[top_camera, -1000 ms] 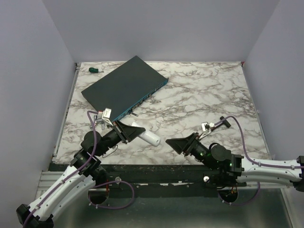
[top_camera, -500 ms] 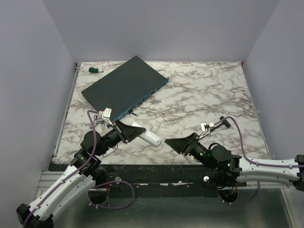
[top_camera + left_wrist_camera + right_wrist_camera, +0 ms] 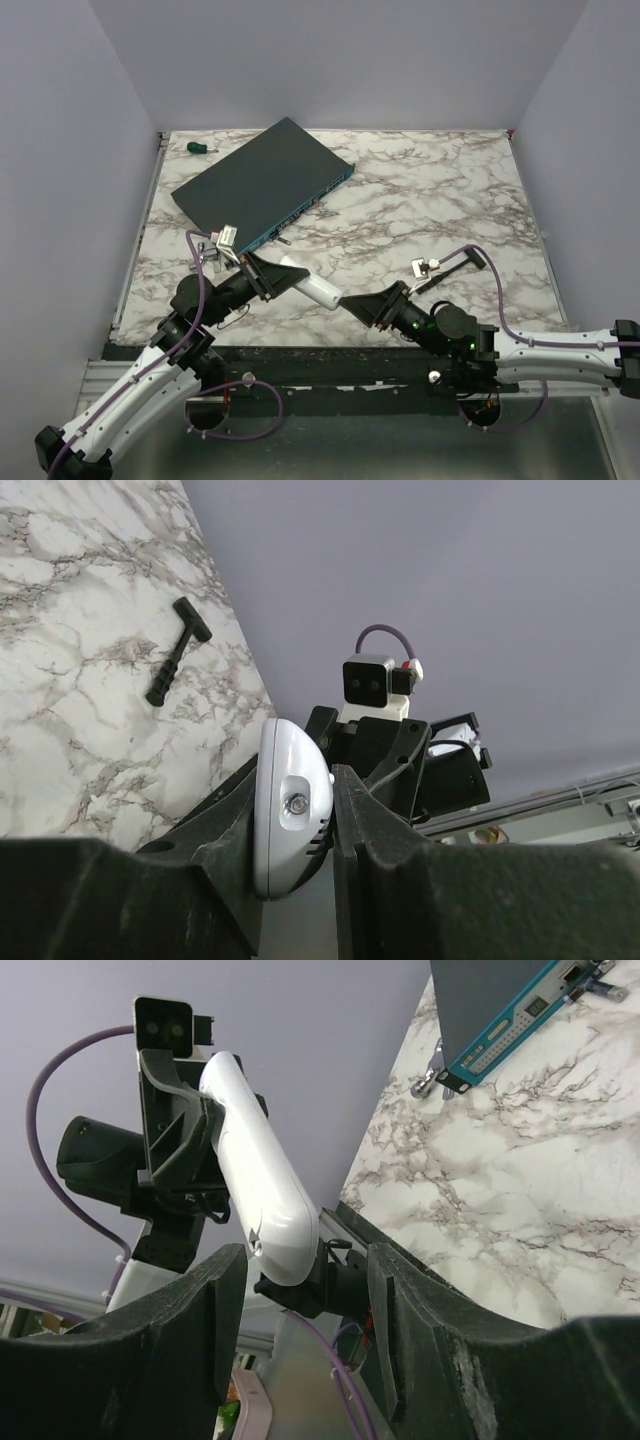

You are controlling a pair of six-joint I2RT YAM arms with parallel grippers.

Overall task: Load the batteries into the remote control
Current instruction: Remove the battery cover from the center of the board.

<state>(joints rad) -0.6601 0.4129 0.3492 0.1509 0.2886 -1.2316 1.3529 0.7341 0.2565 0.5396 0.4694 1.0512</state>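
Left gripper (image 3: 272,279) clamping remote control (image 3: 312,289), right gripper (image 3: 354,303) spread — around its end

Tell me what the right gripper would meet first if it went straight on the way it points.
The remote control: its free end, held out by the left gripper, sits ahead of the right gripper, in line with the gap between its open fingers. Depth is unclear, but it looks close.

A white marble-patterned worktop (image 3: 430,200) with grey veining forms the base of a three-sided booth. The far wall (image 3: 340,60), left wall (image 3: 60,200) and right wall (image 3: 590,150) are plain pale lavender. A dark strip (image 3: 320,365) runs along the near edge, with grey sheet metal (image 3: 340,440) below it. The light is soft and even.
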